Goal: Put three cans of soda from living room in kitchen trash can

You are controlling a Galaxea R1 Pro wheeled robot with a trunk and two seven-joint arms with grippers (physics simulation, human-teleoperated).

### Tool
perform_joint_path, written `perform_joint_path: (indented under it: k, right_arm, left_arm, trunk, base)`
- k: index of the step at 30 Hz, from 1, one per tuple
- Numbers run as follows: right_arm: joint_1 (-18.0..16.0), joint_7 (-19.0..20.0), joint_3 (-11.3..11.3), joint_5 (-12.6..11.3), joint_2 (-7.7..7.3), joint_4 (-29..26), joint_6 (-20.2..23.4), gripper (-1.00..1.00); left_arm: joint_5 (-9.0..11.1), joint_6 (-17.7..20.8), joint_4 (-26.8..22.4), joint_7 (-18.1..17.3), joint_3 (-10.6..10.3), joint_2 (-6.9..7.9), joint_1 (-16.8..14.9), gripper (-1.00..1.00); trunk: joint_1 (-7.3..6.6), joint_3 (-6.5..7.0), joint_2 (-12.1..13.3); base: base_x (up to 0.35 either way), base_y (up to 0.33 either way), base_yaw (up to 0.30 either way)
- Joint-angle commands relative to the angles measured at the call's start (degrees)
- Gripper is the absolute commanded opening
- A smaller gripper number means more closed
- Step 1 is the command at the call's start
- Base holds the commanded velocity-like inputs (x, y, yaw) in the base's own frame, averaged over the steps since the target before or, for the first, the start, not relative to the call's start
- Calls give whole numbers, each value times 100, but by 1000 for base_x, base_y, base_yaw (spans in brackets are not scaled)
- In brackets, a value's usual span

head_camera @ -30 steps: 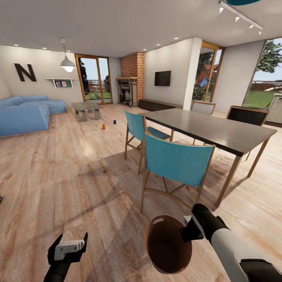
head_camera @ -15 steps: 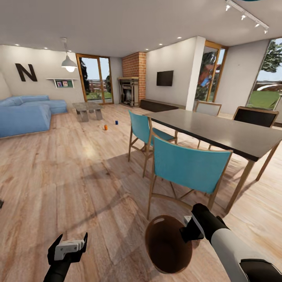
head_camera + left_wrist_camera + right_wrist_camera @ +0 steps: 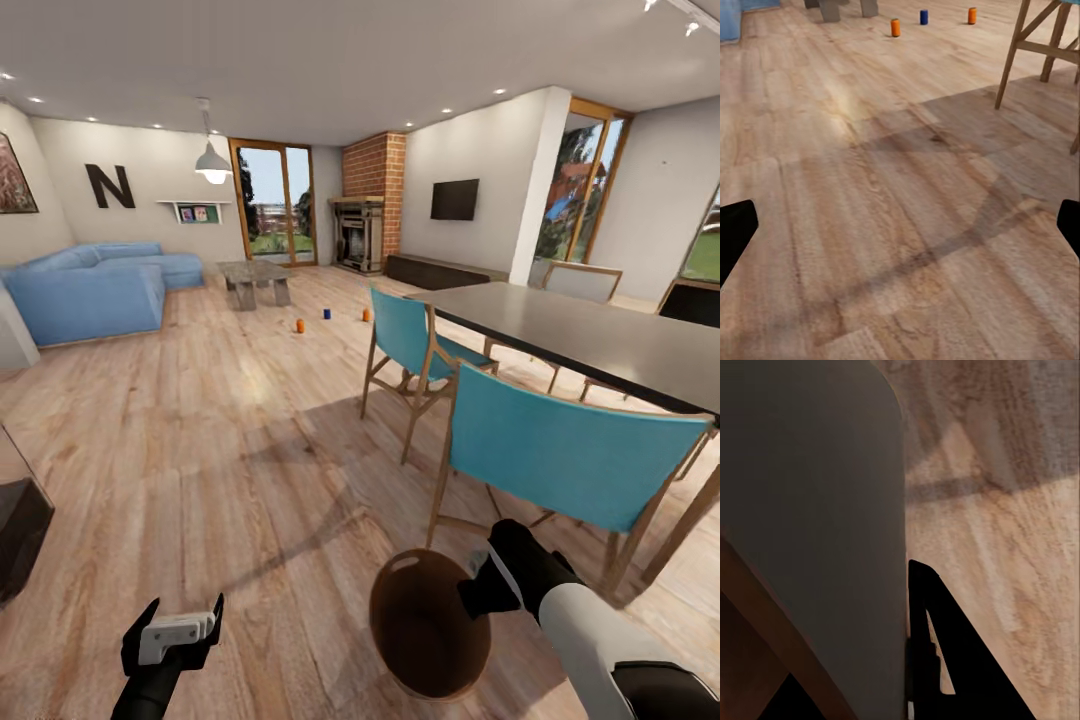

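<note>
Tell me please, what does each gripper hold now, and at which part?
The right gripper holds the trash can by its rim, one finger outside the wall. The left gripper is open and holds nothing.

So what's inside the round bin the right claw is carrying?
Nothing that I can see: the round tapered bin shows only its bare brown inner wall, held at the rim by the right claw. Its very bottom is in shadow, unclear.

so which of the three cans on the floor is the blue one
The middle can: it stands on the wood floor between the two orange cans, one on the sofa side and one nearer the teal chair.
</note>
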Motion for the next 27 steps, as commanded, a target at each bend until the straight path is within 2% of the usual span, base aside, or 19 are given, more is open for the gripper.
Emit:
perform_joint_path:
  k: [1,19,27]
  right_arm:
    - [-3,35,-18,-158,1,-1,23,-100]
    - [4,36,-26,-159,1,1,23,-100]
    - [3,36,-35,-159,-7,0,23,-100]
  left_arm:
    - [0,0,0,0,0,0,0,100]
    - [0,-7,0,6,-4,0,0,100]
    - [0,-1,0,9,0,0,0,100]
  trunk:
    - [0,1,0]
    - [0,1,0]
    - [0,1,0]
  base:
    - [182,232,245]
    - [183,213,242]
    - [199,57,49]
